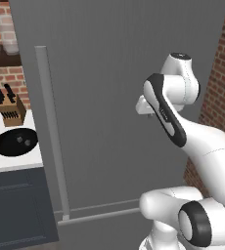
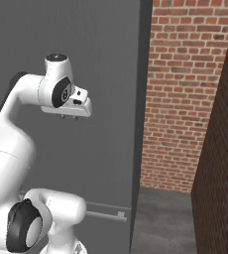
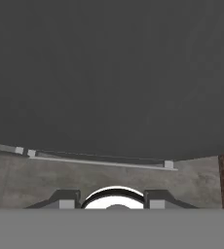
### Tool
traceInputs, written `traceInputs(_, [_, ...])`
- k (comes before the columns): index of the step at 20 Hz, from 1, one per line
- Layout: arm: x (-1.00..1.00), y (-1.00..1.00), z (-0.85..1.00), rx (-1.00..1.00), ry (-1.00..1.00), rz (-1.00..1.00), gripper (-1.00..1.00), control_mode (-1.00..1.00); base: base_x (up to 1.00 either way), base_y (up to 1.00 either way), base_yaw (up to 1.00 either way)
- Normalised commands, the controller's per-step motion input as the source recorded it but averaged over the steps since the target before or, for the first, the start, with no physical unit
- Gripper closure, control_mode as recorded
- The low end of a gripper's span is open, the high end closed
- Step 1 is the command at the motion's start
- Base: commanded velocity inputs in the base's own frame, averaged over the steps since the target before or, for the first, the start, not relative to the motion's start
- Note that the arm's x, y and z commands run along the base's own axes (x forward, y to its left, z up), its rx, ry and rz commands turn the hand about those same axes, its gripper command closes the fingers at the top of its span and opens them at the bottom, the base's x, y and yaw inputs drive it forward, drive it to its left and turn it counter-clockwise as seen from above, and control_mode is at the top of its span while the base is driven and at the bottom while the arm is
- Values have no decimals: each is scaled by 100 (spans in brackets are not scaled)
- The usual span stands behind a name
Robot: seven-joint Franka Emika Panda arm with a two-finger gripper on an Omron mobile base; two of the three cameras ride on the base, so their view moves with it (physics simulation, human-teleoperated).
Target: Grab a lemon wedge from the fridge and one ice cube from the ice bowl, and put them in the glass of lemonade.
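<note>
Nearest the camera, my own white base and shoulder fill the low corner of both base views; from there my arm folds up to the wrist, where my pincer (image 2: pixel 69 117) hangs pointing down in front of the fridge (image 1: pixel 114 73). Two small dark tips show under the white hand in the right base view, and in the hand view they stand apart with nothing between them, so I read it as part open and empty.

Outward from the pincer, the fridge door is shut, a flat dark grey wall just beyond my hand. Its bar handle (image 1: pixel 53 136) runs upright, well off to the left of my pincer, its long axis vertical from high on the door down to near the lower seam. I judge the coming move turns on that: I must reach left to the bar.

Farther left, on the white counter (image 1: pixel 11 163), sits the ice bowl (image 1: pixel 15 142), with a knife block (image 1: pixel 11 108) behind it.
</note>
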Motion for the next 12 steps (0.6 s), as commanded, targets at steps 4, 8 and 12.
traceInputs(4, [-30, 0, 0, 0, -1, 0, -100, -100, 0, 0, 0])
traceInputs(8, [-61, 0, -6, 0, -1, 0, -100, -100, 0, 0, 0])
traceInputs(12, [-47, 0, -9, 0, 0, 0, -100, -100, 0, 0, 0])
